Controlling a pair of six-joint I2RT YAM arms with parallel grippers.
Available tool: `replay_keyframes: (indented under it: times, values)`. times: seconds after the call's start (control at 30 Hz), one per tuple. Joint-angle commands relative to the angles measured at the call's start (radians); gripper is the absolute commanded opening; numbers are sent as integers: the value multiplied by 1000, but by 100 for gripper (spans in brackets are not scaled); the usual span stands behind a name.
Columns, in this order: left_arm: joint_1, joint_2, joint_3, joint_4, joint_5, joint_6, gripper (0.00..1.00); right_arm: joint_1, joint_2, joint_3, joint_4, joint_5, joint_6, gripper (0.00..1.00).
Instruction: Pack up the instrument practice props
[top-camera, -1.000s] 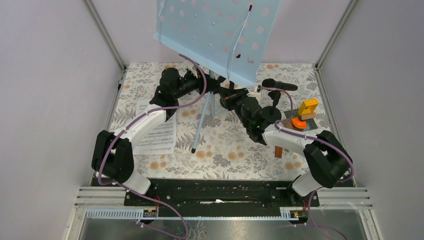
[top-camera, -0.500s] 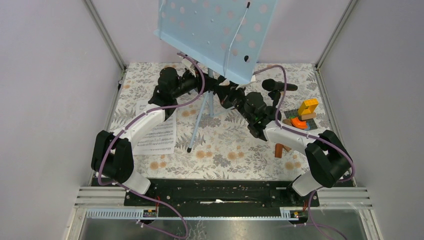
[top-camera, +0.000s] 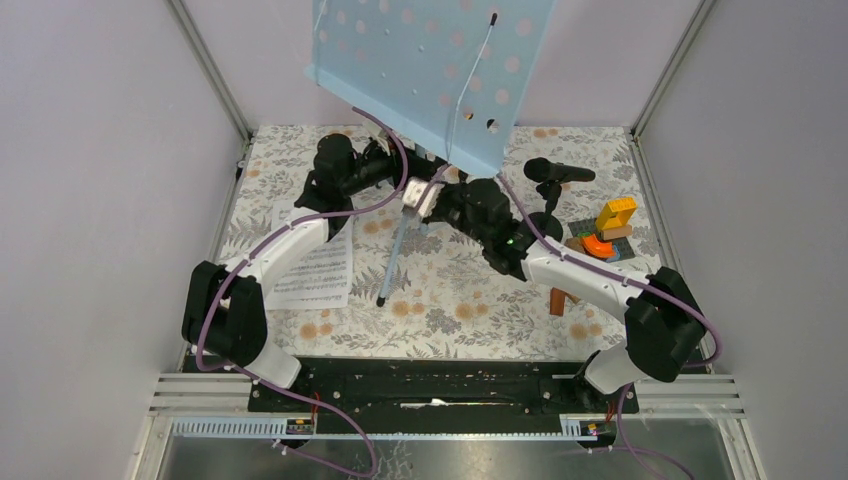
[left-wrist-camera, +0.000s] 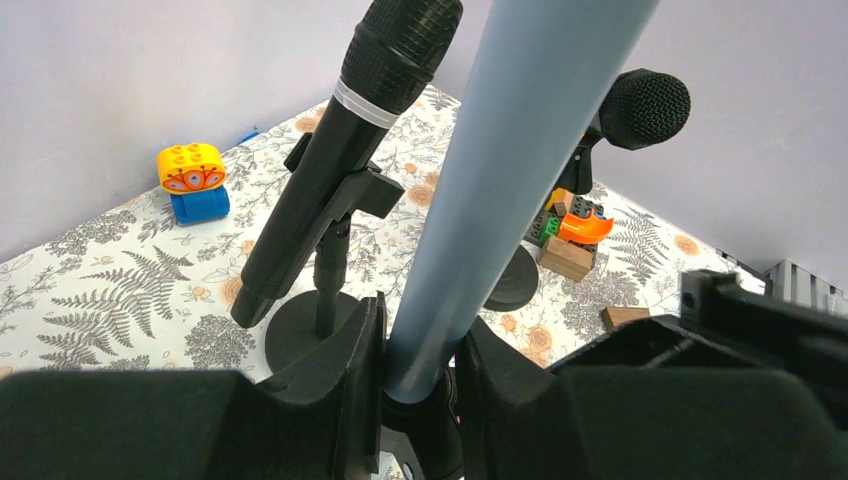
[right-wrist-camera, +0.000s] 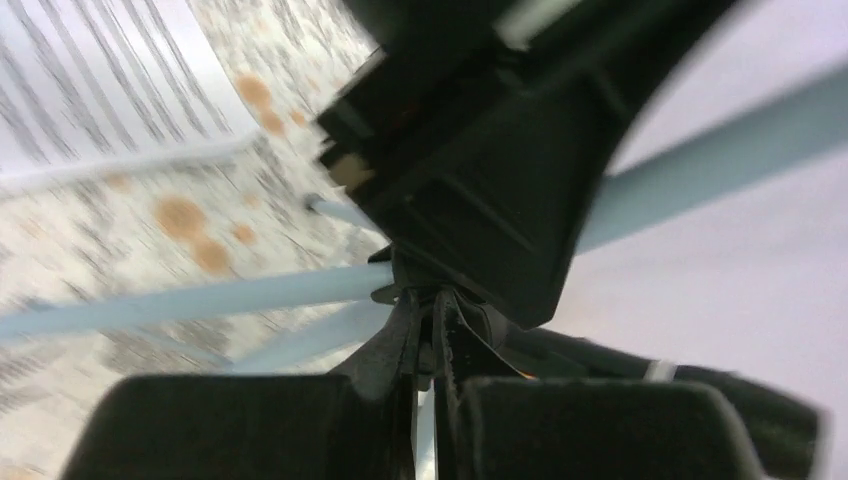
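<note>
White links and black joints are seen on the left arm (top-camera: 290, 245) and right arm (top-camera: 580, 278), purple cables (top-camera: 345, 213) are looped alongside, and the left gripper (left-wrist-camera: 420, 365) is black.

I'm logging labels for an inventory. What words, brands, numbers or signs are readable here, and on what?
No text can be read in any view.
Sheet music: printed notation, too small to read.
Microphones: no brand or number visible.
Tripod: no marking visible.
Yellow block: a painted pattern, no words.
</note>
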Motion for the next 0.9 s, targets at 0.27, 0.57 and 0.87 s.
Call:
replay_keyframes:
  times: [0.27, 0.57, 0.87]
  values:
    - [0, 9, 10, 16, 11, -150, 0, 230, 21, -114, -255, 150, -638, 0]
    - [6, 3, 7, 18, 9, -149, 4, 235, -104, -237, 103, 147, -428, 40]
    - [27, -24, -15, 53, 3, -163, 38, 235, -288, -562, 593, 200, 48, 87]
